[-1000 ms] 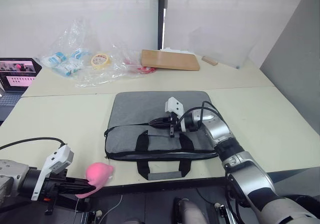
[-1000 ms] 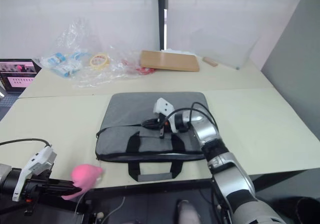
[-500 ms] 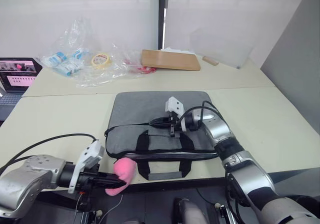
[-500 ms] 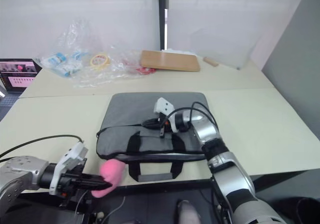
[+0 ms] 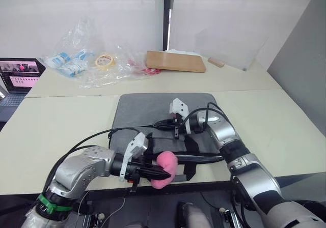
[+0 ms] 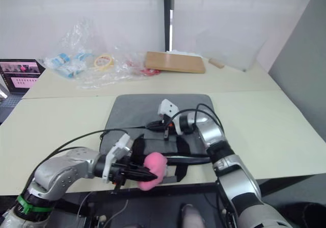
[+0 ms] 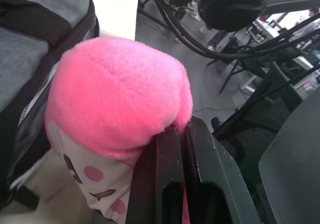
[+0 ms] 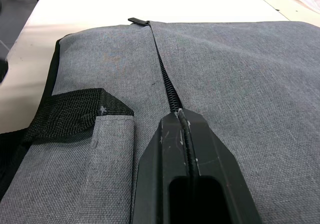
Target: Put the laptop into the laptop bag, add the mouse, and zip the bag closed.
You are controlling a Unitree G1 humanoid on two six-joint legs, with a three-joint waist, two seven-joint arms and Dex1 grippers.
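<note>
Left wrist view shows the left pincer (image 7: 175, 149) clamped on a fluffy pink mouse (image 7: 115, 99), fingers nearly closed w/ plush pinched between, right at the laptop bag (image 5: 163, 123) front edge near the table's (image 5: 285, 116) near edge; risk: that's the mouse, meant to go in the bag, but it could snag the strap handles. Right pincer (image 8: 177, 115) is closed on the zipper (image 8: 167, 86) line atop the bag, fingers together, apparently pinching the pull; if it tugs w/ the mouse jammed in the opening, the zip may catch or drag the bag off the edge.
</note>
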